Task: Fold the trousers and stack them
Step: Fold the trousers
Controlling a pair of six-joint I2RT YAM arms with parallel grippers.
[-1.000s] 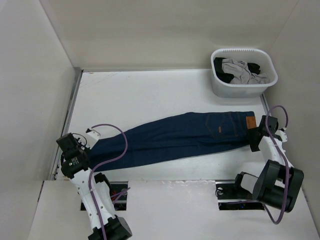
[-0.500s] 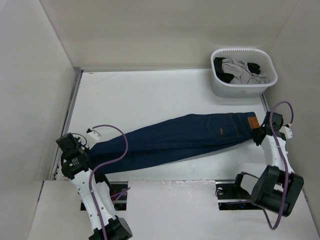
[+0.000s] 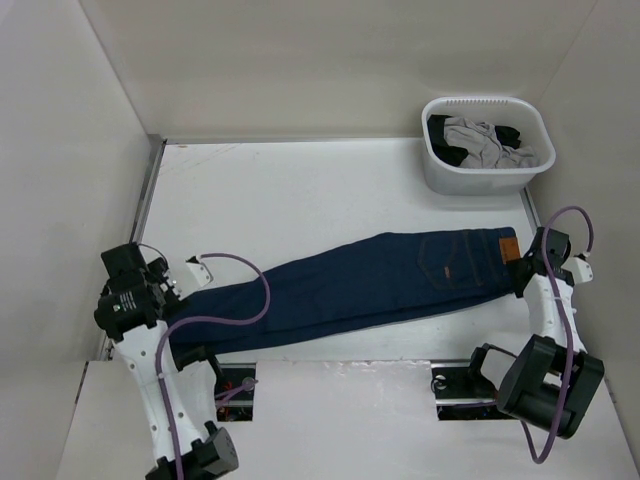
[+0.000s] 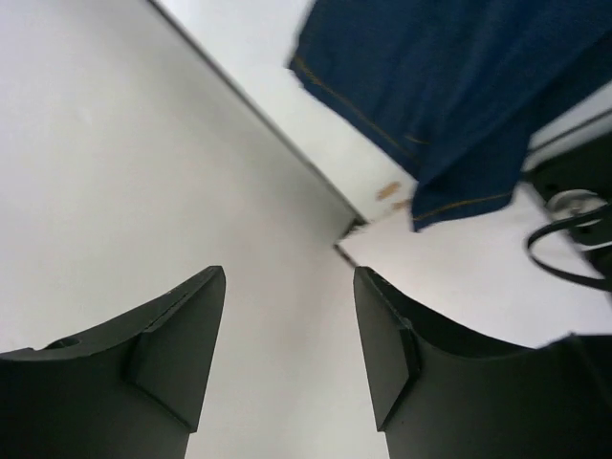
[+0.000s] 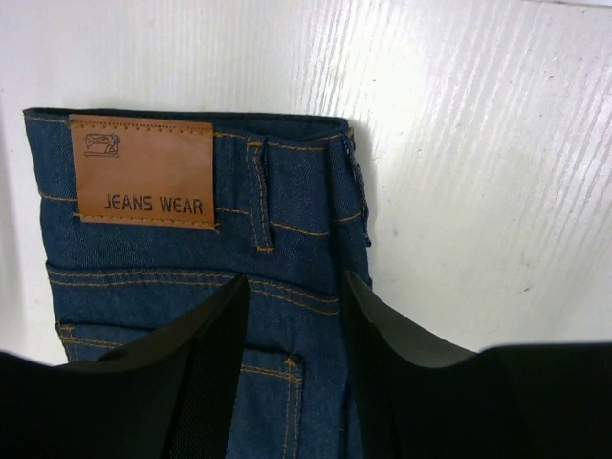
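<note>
White table [image 3: 300,190]: fills the middle of the overhead view, walled on three sides.

Dark navy denim trousers [image 3: 350,285]: one pair, laid flat and full length across the lower middle of the overhead frame. The waistband is at centre right and the leg ends at lower left, close to the table's near edge. In the left wrist view the hems lie at upper right, one corner reaching over the table edge.

White plastic basket [image 3: 470,180]: upper right corner of the table, well apart from the trousers, holding grey and black garments [image 3: 485,145].

Left gripper [image 4: 287,287]: lower left of the overhead frame, just beside the leg ends. Fingers parted, nothing between them, clear of the cloth.

Right gripper [image 5: 295,287]: right edge of the overhead frame, at the waistband. Fingers spread over flat denim, with no fold pinched between them.

Tan waistband patch [image 5: 142,170]: upper left of the right wrist view, lettered JEANS WEAR, beside a belt loop.
</note>
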